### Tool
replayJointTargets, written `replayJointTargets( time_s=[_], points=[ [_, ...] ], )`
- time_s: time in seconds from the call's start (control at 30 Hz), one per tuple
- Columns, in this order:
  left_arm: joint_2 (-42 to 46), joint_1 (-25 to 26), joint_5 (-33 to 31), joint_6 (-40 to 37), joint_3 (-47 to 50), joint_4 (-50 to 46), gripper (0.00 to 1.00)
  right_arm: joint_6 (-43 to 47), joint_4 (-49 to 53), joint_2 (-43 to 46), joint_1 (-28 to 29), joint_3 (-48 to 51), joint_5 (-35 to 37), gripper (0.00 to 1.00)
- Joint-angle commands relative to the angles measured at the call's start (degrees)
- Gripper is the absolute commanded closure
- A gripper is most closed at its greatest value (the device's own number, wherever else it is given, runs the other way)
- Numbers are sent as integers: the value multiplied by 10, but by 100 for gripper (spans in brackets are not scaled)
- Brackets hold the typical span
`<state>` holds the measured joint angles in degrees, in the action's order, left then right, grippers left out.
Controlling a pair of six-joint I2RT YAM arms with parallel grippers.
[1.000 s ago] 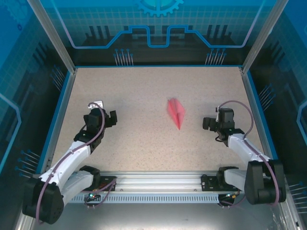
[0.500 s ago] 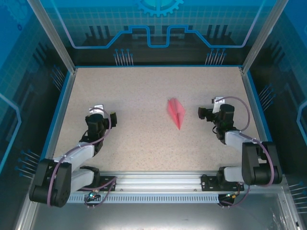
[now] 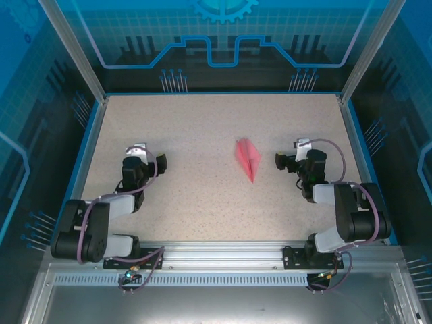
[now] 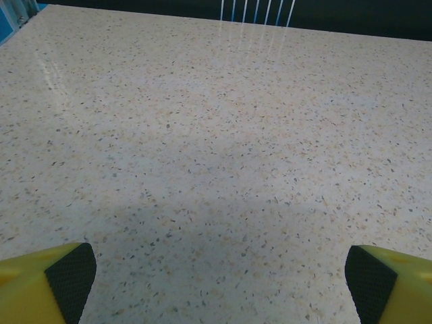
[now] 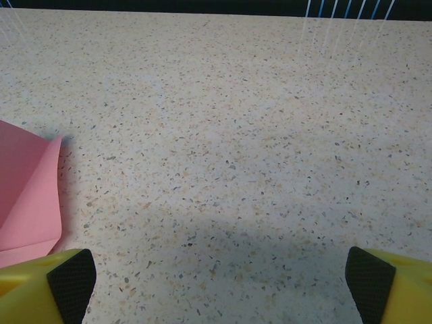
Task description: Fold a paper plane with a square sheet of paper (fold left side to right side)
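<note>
The paper plane [image 3: 248, 159] lies flat on the speckled worktop [image 3: 202, 121], a little toward 3 o'clock from its centre. It is a slim pink-red dart with a crease down its length. Its sharp tip points toward 6 o'clock and its other end toward 12 o'clock.

The right arm [image 3: 317, 182] is tucked low near its base at the 4 o'clock part of the worktop, and its wrist faces 12 o'clock. The plane sits at about 9 o'clock from that wrist, near it but apart. In the right wrist view the right fingers [image 5: 67, 277] stand spread wide, one yellow tip in each lower corner, with nothing between them. A corner of the pink paper [image 5: 27, 196] shows at 8 o'clock, just beyond the finger on that side. Whether the two touch cannot be told there.

The left arm [image 3: 128, 185] is folded back likewise at 8 o'clock, well apart from the plane. The left fingers [image 4: 67, 277] are also spread wide over bare worktop and hold nothing.
</note>
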<state>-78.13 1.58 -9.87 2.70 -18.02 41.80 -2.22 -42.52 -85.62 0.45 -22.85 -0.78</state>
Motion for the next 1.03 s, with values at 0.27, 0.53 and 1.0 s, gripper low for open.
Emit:
replayJointTargets(
  time_s=[0.27,0.53,1.0],
  points=[
    [-87,-15,46,-16,-53,41,1,16,-17,-4,14,-11,24,1],
    [-86,-15,57,-21,-58,32,1,30,-8,-6,33,-18,46,1],
    [-86,-15,58,-22,-58,30,1,29,-5,-6,32,-18,43,1]
  ],
)
